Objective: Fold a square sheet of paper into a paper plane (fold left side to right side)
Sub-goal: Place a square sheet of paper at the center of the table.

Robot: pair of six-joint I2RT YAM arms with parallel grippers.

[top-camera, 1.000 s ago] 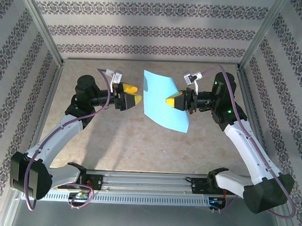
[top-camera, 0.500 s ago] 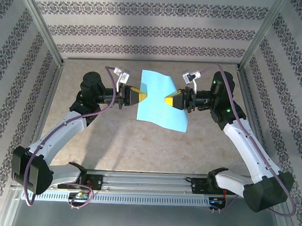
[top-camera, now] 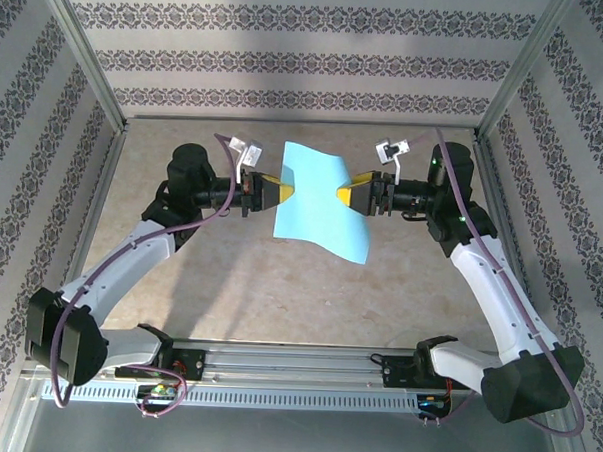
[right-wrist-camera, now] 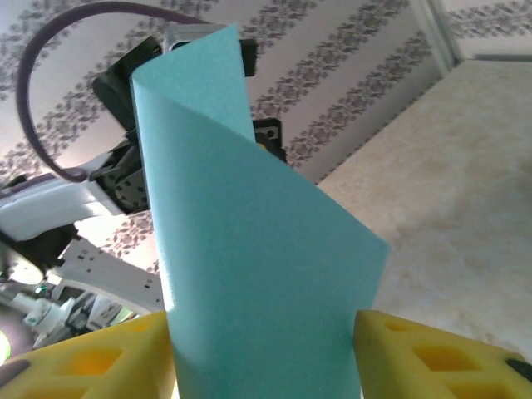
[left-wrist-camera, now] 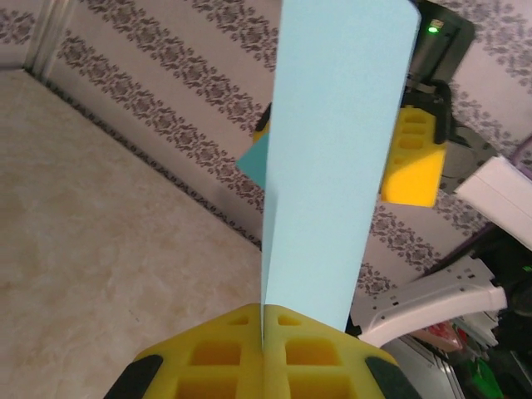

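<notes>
The square sheet of paper (top-camera: 318,202) hung in the air above the middle of the counter (top-camera: 229,283), toward its far side, spread between the two arms. In the top view it was a turquoise-blue sheet with a slight curl, its far edge near the back wall (top-camera: 288,65) and its lowest corner dipping toward the right arm's side.

The left tool (top-camera: 283,192) met the sheet's left edge. In the left wrist view its yellow fingers (left-wrist-camera: 208,357) were pressed together, with the paper's edge pinched in the seam between them, and the sheet (left-wrist-camera: 332,166) rose from there as a narrow, upright strip. The right tool (left-wrist-camera: 411,158) showed behind that strip as a yellow block.

The right tool (top-camera: 341,195) sat at the sheet's right edge, facing the left one across the paper. In the right wrist view its fingers (right-wrist-camera: 432,366) stood well apart, and the sheet (right-wrist-camera: 249,266) passed up through the wide gap between them, bowed into a soft curve. I could not tell whether either finger touched the paper.

Both arms reached inward from the near corners of the counter.
</notes>
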